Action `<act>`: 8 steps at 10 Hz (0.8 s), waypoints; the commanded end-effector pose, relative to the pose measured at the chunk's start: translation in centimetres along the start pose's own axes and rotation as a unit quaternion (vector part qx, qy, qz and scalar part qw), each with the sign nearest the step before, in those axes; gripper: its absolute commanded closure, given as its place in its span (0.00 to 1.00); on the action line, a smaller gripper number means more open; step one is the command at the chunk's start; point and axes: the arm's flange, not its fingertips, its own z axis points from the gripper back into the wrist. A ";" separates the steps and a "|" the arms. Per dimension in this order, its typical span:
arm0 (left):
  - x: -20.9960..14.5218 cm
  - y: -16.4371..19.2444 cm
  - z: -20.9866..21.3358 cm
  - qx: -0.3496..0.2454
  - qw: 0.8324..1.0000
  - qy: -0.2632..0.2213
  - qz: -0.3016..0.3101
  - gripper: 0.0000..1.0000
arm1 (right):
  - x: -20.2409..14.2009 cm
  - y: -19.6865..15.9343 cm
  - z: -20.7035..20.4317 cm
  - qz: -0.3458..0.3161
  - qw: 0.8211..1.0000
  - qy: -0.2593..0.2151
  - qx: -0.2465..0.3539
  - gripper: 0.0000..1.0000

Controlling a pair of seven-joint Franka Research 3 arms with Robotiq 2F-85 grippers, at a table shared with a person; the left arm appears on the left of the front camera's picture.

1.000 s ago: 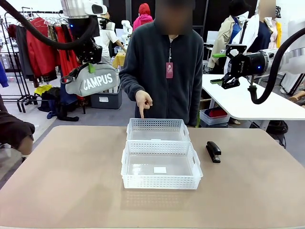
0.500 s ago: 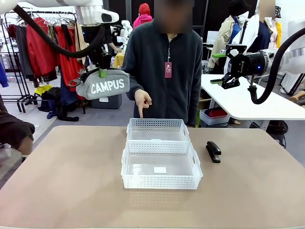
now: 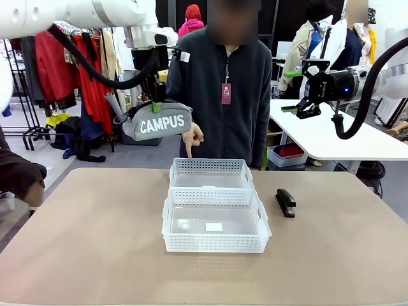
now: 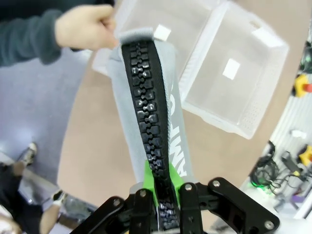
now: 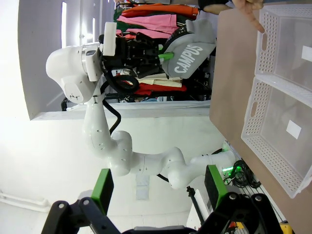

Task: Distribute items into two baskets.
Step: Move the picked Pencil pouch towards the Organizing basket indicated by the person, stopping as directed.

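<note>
Tan table point(image 3: 83, 255), baskets point(image 3: 215, 243) — clothes rack point(image 3: 48, 76) behind

Tan desk point(image 3: 95, 242), ctr: two white lattice baskets touching end to end. One basket point(image 3: 210, 166) far, one basket point(image 3: 215, 243) near, w/ white label point(image 3: 214, 227) on its bottom. Black stapler point(image 3: 285, 202) lies just right of near basket, not touching.

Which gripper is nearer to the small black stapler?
Right. The right gripper hangs high above the small black stapler; the left gripper holds a grey fabric pouch left of centre.
</note>
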 end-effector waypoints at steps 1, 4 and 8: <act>1.3 0.9 0.2 -0.021 0.999 -0.006 -0.035 1.00 | 0.0 0.2 0.0 -0.003 1.000 0.000 0.000 0.00; 3.4 -0.2 -2.4 -0.048 0.995 -0.012 -0.081 1.00 | 0.0 0.2 0.0 -0.003 1.000 0.000 0.000 0.00; 4.8 -1.4 -4.9 -0.063 0.989 0.004 -0.131 1.00 | 0.0 0.2 0.0 -0.003 1.000 0.000 0.000 0.00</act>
